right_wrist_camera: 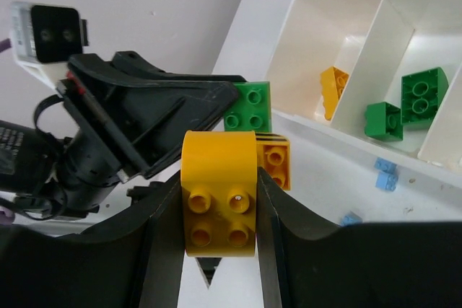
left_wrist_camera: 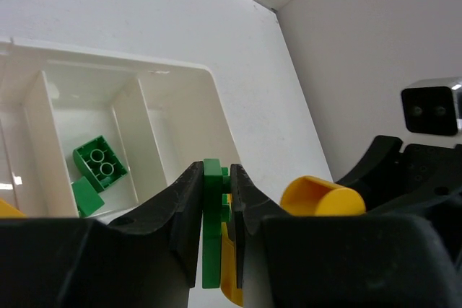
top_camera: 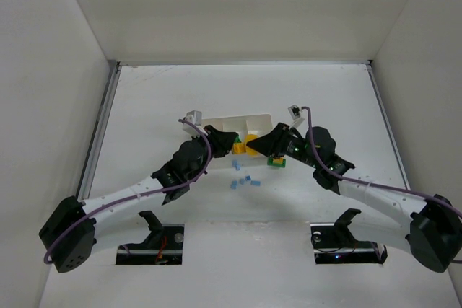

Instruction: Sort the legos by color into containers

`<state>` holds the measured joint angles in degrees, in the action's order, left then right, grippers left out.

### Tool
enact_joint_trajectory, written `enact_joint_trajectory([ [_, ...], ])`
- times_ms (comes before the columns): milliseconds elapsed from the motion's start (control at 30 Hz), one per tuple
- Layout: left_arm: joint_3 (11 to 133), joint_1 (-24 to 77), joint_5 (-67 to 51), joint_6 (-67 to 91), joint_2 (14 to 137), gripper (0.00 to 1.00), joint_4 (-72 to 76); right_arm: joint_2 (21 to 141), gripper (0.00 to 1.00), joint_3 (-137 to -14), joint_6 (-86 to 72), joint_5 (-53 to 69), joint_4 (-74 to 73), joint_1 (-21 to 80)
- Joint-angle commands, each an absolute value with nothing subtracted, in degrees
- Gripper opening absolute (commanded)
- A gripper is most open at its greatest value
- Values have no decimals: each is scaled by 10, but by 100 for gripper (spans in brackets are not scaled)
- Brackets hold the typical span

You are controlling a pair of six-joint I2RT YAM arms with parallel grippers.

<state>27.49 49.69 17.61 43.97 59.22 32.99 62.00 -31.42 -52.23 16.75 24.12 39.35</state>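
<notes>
I'm running a robotics lab cell: plain white walls (top_camera: 43, 70) stand left, right and beyond the left gripper (top_camera: 234, 142) and right gripper (top_camera: 253, 148), enclosing a white bench (top_camera: 159, 91) with cabled arms (top_camera: 130, 198) bolted on.

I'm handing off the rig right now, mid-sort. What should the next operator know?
Left gripper: jaws shut on a small green plastic brick.
Right gripper: jaws shut on a yellow round-topped plastic brick.
Both hover by the white divided plastic tray.
Done: two green bricks in the middle compartment, one yellow-orange brick in an end one.
Left: place both held bricks by colour, then the light blue bricks loose on the table.
</notes>
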Motion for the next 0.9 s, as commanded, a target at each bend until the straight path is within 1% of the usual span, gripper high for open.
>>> enact_joint_trajectory([
  [0,294,489,186,432,586,10,337,597,19,-313,-516,173,287,384],
  [233,291,483,186,433,574,10,336,584,19,-305,-512,170,279,370],
  [400,285,472,186,421,525,10,308,621,19,-336,-483,132,249,375],
  [500,272,452,192,407,463,10,267,676,19,-373,-468,103,235,394],
  [667,262,404,195,402,339,10,162,803,19,-455,-463,77,243,429],
  [867,257,375,190,401,281,10,89,933,19,-565,-463,51,237,469],
])
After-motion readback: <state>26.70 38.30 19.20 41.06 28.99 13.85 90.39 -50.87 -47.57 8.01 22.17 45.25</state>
